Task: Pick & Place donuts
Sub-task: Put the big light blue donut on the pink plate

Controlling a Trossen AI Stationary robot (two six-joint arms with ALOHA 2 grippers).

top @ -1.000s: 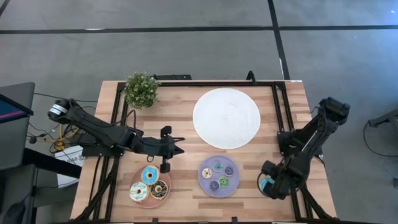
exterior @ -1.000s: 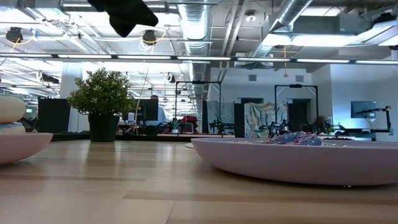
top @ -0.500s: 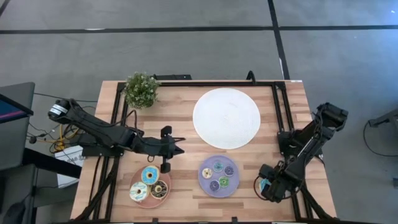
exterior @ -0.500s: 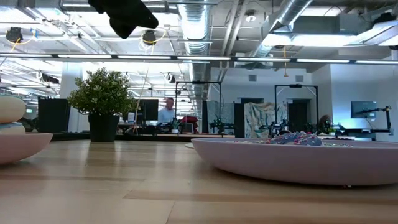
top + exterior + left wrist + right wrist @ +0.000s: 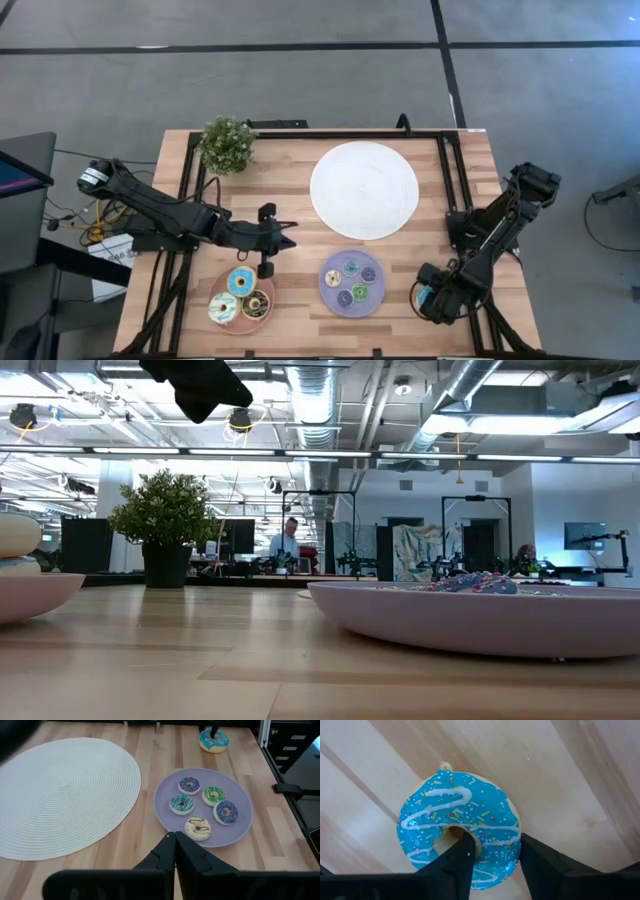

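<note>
A blue-iced donut [image 5: 460, 820] with white drizzle and sprinkles lies flat on the wood near the table's right front corner; it also shows in the left wrist view [image 5: 214, 741]. My right gripper [image 5: 495, 851] points straight down on it [image 5: 432, 297]. A purple plate [image 5: 352, 302] holds several tiny donuts [image 5: 200, 827]. A pink plate [image 5: 268, 300] carries three larger donuts [image 5: 240, 282]. My left gripper [image 5: 174, 838] hovers shut above the table between the two plates [image 5: 290, 238]. My right gripper comes at the blue donut from above. One finger [image 5: 460, 857] stands in the ring's hole and the other [image 5: 535, 857] outside its rim, with the iced ring wall [image 5: 497, 832] between them. The donut lies flat on the table.
A round white woven mat [image 5: 364, 190] lies at the table's far middle. A small potted plant [image 5: 228, 143] stands at the far left corner. Black frame rails [image 5: 455, 180] run along the table's sides, close by the blue donut.
</note>
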